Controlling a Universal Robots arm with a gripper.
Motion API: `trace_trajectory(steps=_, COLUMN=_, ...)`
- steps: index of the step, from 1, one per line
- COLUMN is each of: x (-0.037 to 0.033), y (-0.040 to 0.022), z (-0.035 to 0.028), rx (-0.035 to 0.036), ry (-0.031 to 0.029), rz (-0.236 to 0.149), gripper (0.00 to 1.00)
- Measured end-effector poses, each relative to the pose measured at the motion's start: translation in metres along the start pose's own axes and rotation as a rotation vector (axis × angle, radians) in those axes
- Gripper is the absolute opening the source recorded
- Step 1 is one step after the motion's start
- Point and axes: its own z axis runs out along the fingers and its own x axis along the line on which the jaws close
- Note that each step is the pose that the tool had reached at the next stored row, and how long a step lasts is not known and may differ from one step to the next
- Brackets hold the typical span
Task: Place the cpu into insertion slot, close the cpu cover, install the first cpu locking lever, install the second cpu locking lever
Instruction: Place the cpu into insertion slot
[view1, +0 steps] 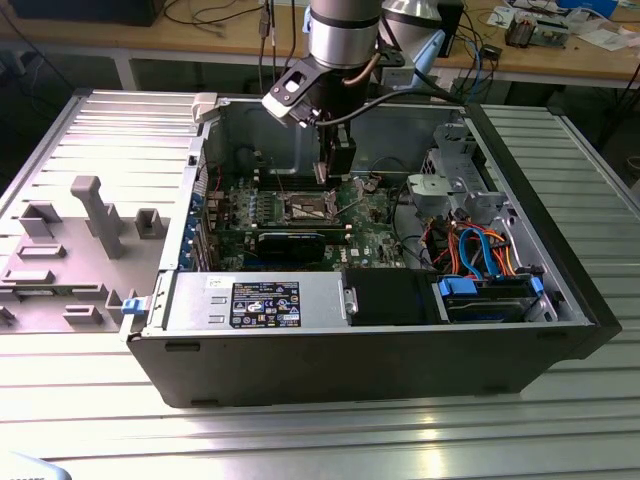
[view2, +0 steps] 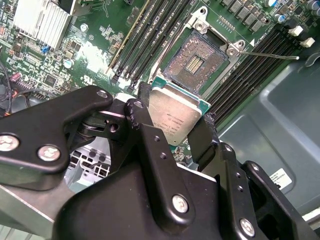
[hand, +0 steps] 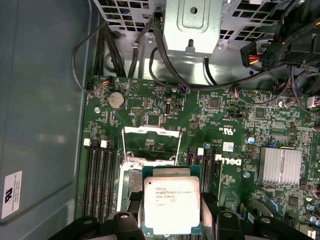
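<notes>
You're on the first step: your gripper (view2: 175, 122) is clamped on the cpu (hand: 171, 202), holding it over the bare slot (view2: 192, 62), not yet seated. The cover (hand: 151, 130) stands raised. Seating likely calls for squaring the cpu with the slot.

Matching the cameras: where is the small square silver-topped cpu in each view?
Exterior view: too small to tell, at the gripper over the dark square insertion slot.
Second wrist view: cpu held in the gripper, near the slot.
First wrist view: cpu partly covering the slot.
Landmark: the slot.
</notes>
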Motion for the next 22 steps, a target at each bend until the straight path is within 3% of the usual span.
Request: trace_trajectory(steps=22, x=0.0000, y=-0.0001, z=0.0055, rx=0.0000, ry=0.0000, rz=0.000, gripper=0.55)
